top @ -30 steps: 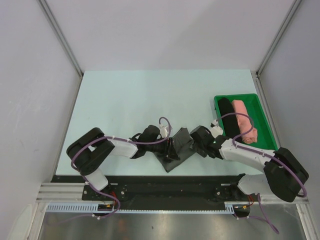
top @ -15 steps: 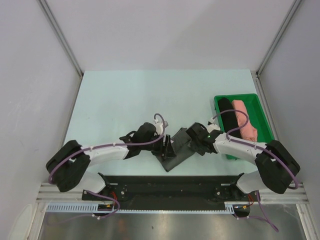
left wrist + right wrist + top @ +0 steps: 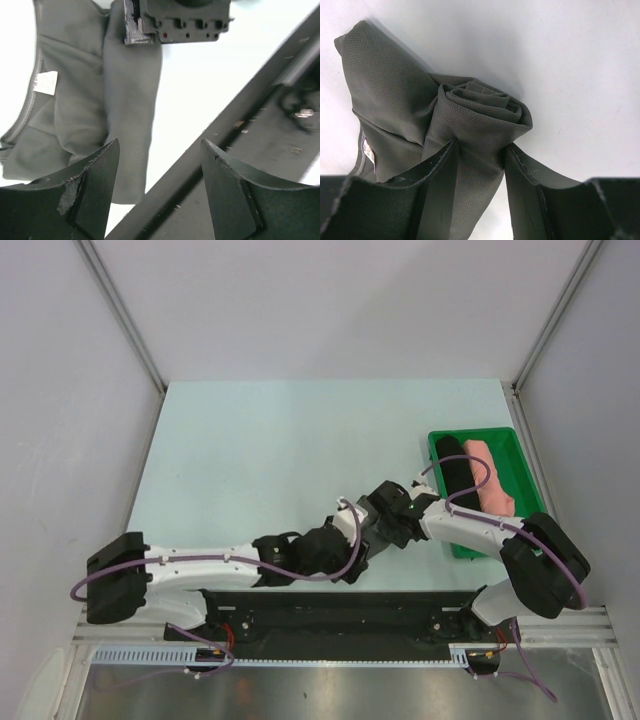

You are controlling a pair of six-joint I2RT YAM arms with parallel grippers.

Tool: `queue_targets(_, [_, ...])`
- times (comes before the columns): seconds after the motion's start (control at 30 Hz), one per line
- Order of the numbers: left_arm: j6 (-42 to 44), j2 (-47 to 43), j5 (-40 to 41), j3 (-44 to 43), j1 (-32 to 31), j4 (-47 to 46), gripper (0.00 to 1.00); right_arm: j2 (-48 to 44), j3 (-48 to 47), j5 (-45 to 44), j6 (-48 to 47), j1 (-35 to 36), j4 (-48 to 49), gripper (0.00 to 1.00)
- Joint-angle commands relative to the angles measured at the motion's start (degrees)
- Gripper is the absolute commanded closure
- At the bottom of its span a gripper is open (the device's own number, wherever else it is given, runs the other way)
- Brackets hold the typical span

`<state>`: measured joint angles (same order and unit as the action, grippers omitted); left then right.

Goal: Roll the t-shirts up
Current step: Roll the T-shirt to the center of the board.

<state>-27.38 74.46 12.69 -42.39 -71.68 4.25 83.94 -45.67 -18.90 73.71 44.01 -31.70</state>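
The dark charcoal t-shirt (image 3: 480, 110) is partly rolled, its coiled end up, with a flat part and white neck label (image 3: 367, 150) to the left. My right gripper (image 3: 479, 150) is shut on the roll; in the top view it (image 3: 378, 523) sits near the table's front middle. My left gripper (image 3: 160, 145) is open and empty over the table's front edge, beside the shirt's long strip (image 3: 132, 100) and label (image 3: 46, 82). In the top view it (image 3: 347, 558) lies just in front of the shirt (image 3: 362, 540), mostly hidden by both arms. The black shirt (image 3: 455, 470) and salmon pink shirt (image 3: 492, 475) lie rolled.
Both rolled shirts lie in the green tray (image 3: 475, 432) at the right. The black front rail (image 3: 240, 125) runs right by my left gripper. The right gripper's body (image 3: 175, 20) shows in the left wrist view, at the strip's far end. Walls enclose the table.
My left arm has risen, coming off the shirt. My right gripper has barely moved, and the shirt now lies bunched under both arms.
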Motion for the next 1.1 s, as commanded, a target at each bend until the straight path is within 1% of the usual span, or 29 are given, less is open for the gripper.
queue_targets(0.0, [4.1, 4.2, 17.1, -3.2, -5.0, 1.2, 0.3, 1.6, -0.8, 0.7, -0.1, -0.3, -2.2, 0.55])
queue_targets(0.1, [6.4, 7.5, 22.5, -3.9, -8.2, -0.6, 0.28, 1.7, -0.8, 0.8, 0.1, -0.4, -2.1, 0.55])
queue_targets(0.2, [8.8, 11.1, 25.0, -5.2, -10.1, -2.1, 0.28, 2.0, -0.8, 1.1, 0.3, -0.5, -2.0, 0.55])
queue_targets(0.4, [11.7, 15.9, 26.7, -5.7, -11.4, -4.0, 0.28, 1.9, -0.8, 1.5, 0.2, -0.5, -1.7, 0.55])
queue_targets(0.43, [12.1, 16.4, 26.3, -5.6, -11.6, -5.8, 0.29, 2.0, -0.8, 1.4, 0.2, -0.6, -1.9, 0.55])
queue_targets(0.6, [12.3, 19.8, 24.8, -4.5, -11.5, -7.8, 0.29, 1.8, -0.9, 1.8, -0.1, -0.9, -2.0, 0.55])
queue_targets(0.73, [11.0, 21.1, 22.7, -3.6, -10.9, -8.5, 0.32, 1.3, -0.8, 1.9, -0.6, -1.3, -2.0, 0.55])
queue_targets(0.93, [7.8, 19.2, 17.6, -0.8, -7.9, -8.5, 0.44, -0.3, -0.8, 2.2, -1.6, -2.1, -2.1, 0.53])
queue_targets(1.0, [6.7, 18.4, 14.9, 0.2, -6.4, -8.7, 0.46, -1.1, -0.8, 2.4, -2.1, -2.2, -2.0, 0.51])
queue_targets(1.03, [5.6, 18.0, 13.7, 1.2, -5.7, -8.9, 0.49, -1.7, -0.8, 2.4, -2.8, -2.3, -1.9, 0.5])
queue_targets(1.07, [5.1, 17.0, 12.5, 1.9, -5.0, -9.1, 0.51, -2.9, -0.8, 2.5, -3.0, -2.3, -1.6, 0.45])
